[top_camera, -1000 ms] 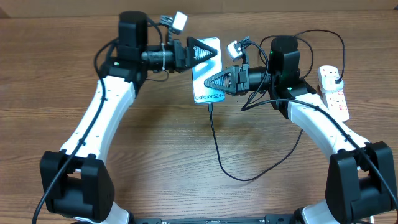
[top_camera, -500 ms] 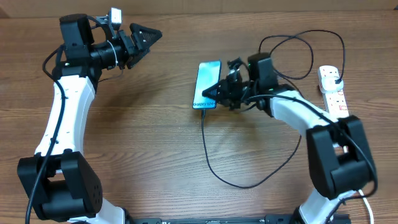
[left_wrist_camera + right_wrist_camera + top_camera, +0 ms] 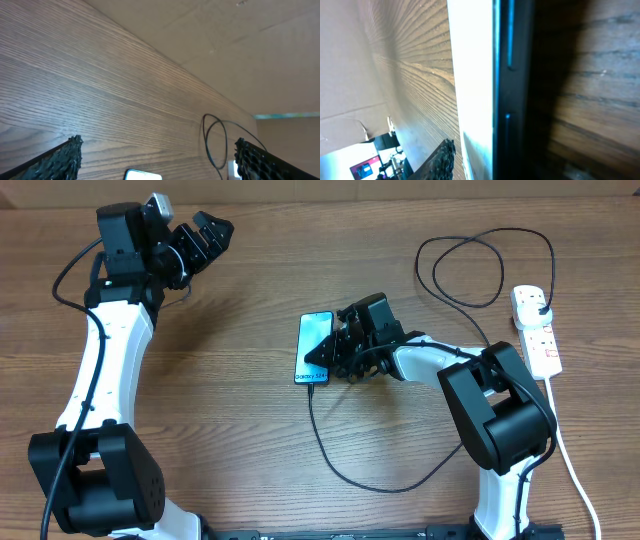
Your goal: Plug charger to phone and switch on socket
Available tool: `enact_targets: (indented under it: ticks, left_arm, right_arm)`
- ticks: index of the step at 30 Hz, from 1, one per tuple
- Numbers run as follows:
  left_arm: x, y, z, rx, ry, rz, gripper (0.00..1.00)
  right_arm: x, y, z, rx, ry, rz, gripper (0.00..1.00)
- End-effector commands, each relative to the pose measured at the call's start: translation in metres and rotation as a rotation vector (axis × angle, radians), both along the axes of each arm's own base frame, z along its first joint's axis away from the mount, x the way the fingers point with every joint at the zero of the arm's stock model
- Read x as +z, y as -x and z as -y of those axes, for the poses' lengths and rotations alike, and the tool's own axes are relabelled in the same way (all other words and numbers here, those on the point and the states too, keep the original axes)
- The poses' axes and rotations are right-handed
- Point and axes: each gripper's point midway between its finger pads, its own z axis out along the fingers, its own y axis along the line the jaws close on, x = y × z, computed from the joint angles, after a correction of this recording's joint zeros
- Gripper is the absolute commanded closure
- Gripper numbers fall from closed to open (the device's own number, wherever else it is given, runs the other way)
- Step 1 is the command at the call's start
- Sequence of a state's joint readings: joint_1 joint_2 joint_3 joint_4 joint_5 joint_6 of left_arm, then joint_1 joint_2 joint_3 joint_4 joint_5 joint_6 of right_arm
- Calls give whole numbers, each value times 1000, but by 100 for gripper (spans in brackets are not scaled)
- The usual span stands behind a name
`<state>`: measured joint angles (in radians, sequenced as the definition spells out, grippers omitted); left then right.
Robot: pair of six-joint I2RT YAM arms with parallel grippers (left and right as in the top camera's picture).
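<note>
The wooden counter (image 3: 230,430) holds everything flat.

The left arm (image 3: 105,360) sits far out toward 10 o'clock, well apart from the phone (image 3: 314,345). Its jaws stand wide open with nothing in them. In its own camera the two fingers (image 3: 62,160) show at the far sides with wood, a loop of cable and the phone's edge between them. I think it is parked there so it is not in the way.

The right arm (image 3: 430,365) bends low across the middle, and its jaws are right at the phone's 3 o'clock side. Its camera is so close that the phone's black edge runs down the middle of the picture. I cannot tell if the jaws pinch the phone or hang loose. They have likely just laid the phone down.

The power strip (image 3: 535,330) lies at 3 o'clock near the counter's edge. A white plug (image 3: 540,302) sits in its 12 o'clock end. Its red switches (image 3: 543,338) are too small to tell if they are on.

The phone lies face up near the middle, a bit tilted, with its screen lit.

The charger cable (image 3: 335,460) leaves the phone's 6 o'clock end, swings round toward 5 o'clock, curls at 1 o'clock and goes on to the strip. It lies loose, so nothing tugs.

Its tip (image 3: 311,384) looks pushed into the phone, so I think the switch is the job left.
</note>
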<state>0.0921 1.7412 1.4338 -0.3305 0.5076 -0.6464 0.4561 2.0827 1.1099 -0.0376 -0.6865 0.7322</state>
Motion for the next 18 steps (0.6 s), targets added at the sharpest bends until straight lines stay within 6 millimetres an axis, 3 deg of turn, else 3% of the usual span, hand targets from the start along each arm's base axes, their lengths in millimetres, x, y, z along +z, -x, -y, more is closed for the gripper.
enact_targets:
  ticks: [1, 3, 5, 8, 13, 14, 15, 18]
  left_arm:
    - [4, -1, -4, 11, -35, 16, 0]
    - [4, -1, -4, 11, -35, 16, 0]
    - [4, -1, -4, 11, -35, 16, 0]
    - [4, -1, -4, 11, -35, 16, 0]
    - [4, -1, -4, 11, -35, 16, 0]
    - [4, -1, -4, 11, -35, 16, 0]
    - [4, -1, -4, 11, -35, 16, 0]
    - [4, -1, -4, 11, -35, 16, 0]
  right_arm:
    - [-3, -8, 1, -23, 28, 22, 60]
    - [-2, -12, 9, -63, 30, -17, 50]
    - [-3, -22, 31, -120, 111, -63, 37]
    - [3, -29, 50, -111, 220, -63, 29]
    - [8, -49, 99, -104, 569, 51, 15]
    - [7, -52, 105, -108, 608, 71, 12]
    - [5, -56, 117, -116, 680, 104, 2]
    - [4, -63, 133, -140, 773, 144, 0]
